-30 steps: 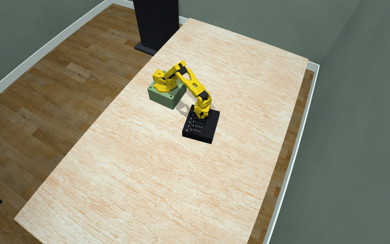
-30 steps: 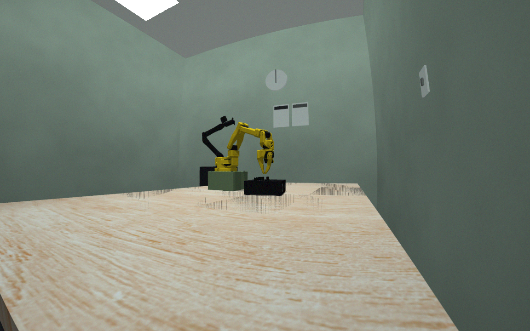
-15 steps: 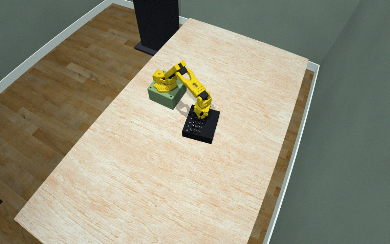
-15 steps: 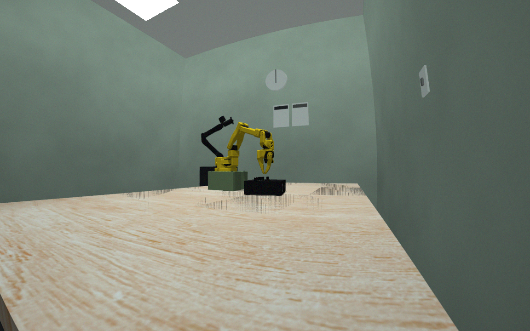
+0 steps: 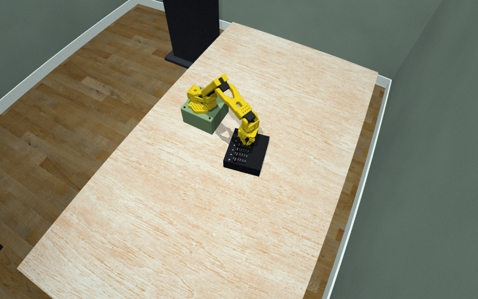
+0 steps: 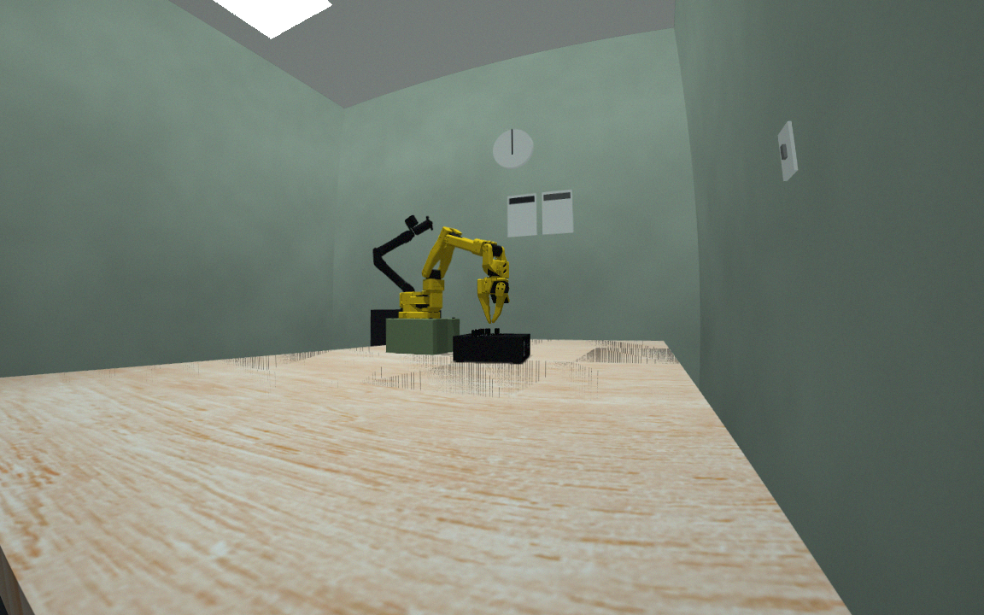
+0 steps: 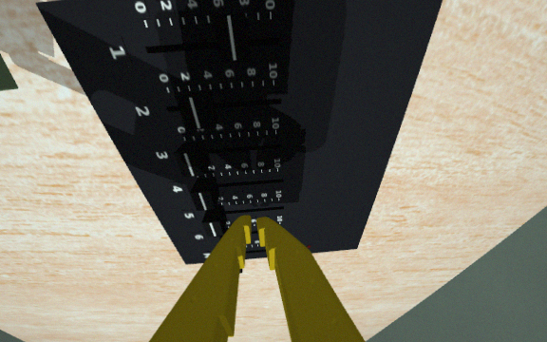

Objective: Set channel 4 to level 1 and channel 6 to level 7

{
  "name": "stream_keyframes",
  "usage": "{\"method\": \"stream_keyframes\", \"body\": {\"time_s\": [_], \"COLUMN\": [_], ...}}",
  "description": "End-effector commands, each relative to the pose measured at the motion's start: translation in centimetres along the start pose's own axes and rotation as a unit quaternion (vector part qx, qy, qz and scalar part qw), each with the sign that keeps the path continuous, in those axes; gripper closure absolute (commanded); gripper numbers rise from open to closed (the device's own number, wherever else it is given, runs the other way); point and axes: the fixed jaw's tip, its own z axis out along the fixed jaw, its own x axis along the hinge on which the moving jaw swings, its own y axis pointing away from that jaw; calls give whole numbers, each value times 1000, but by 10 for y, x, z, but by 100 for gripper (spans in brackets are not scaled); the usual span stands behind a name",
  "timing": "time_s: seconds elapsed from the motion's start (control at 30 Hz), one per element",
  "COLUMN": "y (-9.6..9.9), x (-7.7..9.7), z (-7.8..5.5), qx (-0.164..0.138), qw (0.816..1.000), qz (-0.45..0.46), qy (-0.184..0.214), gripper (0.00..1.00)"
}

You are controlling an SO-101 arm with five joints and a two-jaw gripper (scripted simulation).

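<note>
The black lighting desk lies on the table beside the arm's base. In the wrist view its rows are numbered 1 to 6, each with a 0 to 10 scale. The channel 1 fader cap sits near mid scale. The channel 4 fader cap sits near the low end, like those of channels 2, 3 and 5. My gripper is slightly open and empty. It hangs a little above the desk's far half, over the low-numbered rows. In the wrist view the fingers hide most of the channel 6 row and its cap.
The arm stands on a green base block just behind the desk. A black pillar stands off the table's far corner. A black arm shows behind the base. The table's right edge runs close to the wall.
</note>
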Motion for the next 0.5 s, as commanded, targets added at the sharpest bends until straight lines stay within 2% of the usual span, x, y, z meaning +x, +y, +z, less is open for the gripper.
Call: {"method": "stream_keyframes", "body": {"time_s": [0.0,0.47], "y": [1,3], "x": [-2,-4], "z": [-1,-3], "qx": [-3,-3], "qw": [1000,993], "qz": [17,118], "qy": [-2,-2], "gripper": [100,100]}}
